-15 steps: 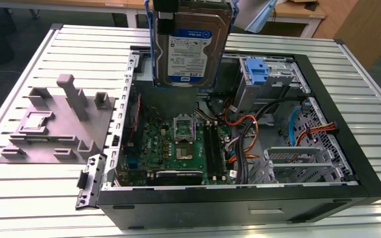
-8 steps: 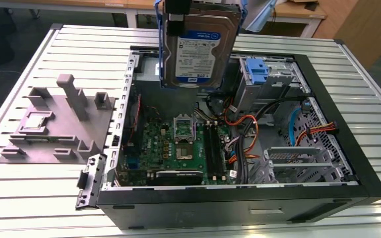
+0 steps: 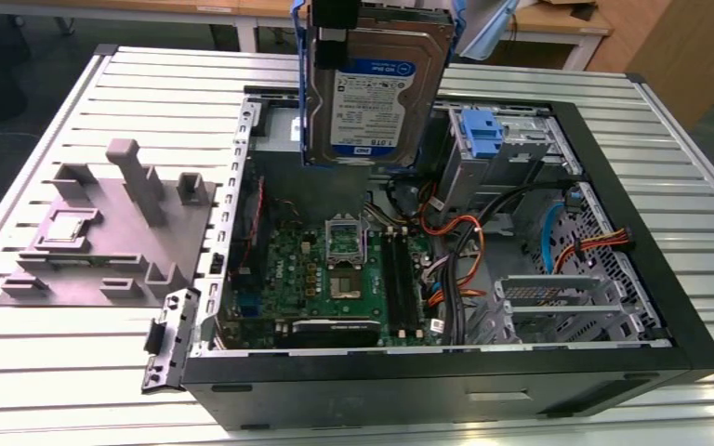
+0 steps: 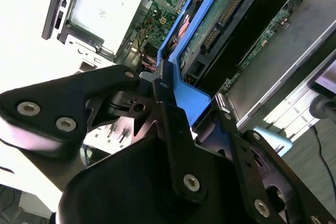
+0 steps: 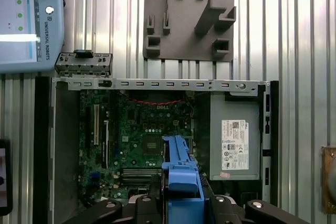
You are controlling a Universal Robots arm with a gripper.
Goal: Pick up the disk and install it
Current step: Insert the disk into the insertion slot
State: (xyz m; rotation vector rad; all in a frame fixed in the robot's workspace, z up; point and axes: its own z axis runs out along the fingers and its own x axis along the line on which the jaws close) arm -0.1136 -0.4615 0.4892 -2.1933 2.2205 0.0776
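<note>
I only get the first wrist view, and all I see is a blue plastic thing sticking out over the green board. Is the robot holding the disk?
Observer: Yes. In the exterior view, the flat silver hard drive with a white and blue label and blue plastic frame hangs upright over the open black computer case.
Operator: Is it touching the case?
Observer: It doesn't look like it. The exterior view shows the drive's lower edge in the air, above the case's inside.
Operator: What's holding it up?
Observer: In the second wrist view, the black gripper is shut on the drive's blue edges.
</note>
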